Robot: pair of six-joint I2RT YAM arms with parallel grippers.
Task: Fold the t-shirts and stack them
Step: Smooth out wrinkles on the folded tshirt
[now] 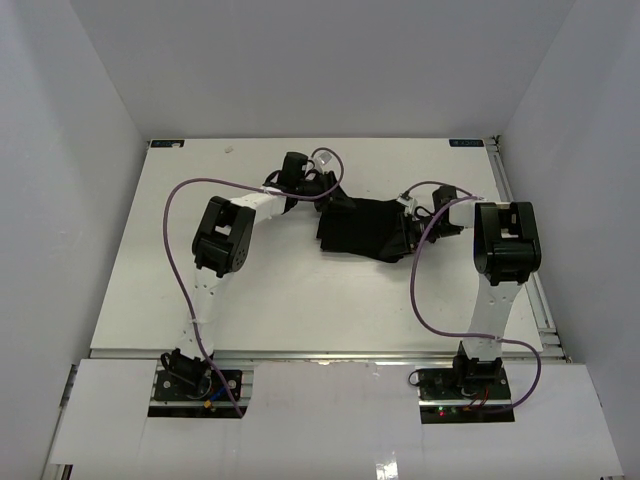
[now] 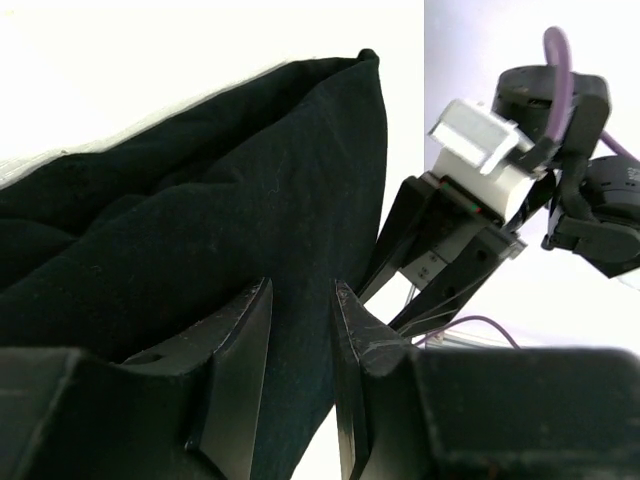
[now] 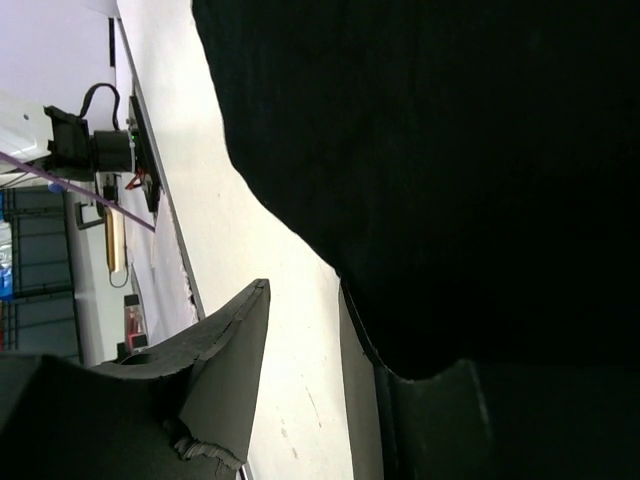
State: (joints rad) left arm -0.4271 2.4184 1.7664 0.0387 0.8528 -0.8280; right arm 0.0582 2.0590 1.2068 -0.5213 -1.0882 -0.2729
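Top external: white table [image 1: 300, 300] up front, black t-shirt [image 1: 365, 230] folded just toward 1 o'clock of centre, white walls [image 1: 300, 60] beyond. The left gripper [image 2: 300, 290] is at its 10 o'clock corner, fingers narrow. The right gripper [image 3: 303, 285] sits at 3 o'clock, slightly parted, gripping nothing.

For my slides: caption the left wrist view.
Left fingers parted over a fold of the black t-shirt, right fingers alongside.

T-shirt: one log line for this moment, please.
t-shirt: folded on table | left gripper: fabric in gap, grip unclear | right gripper: open at its edge
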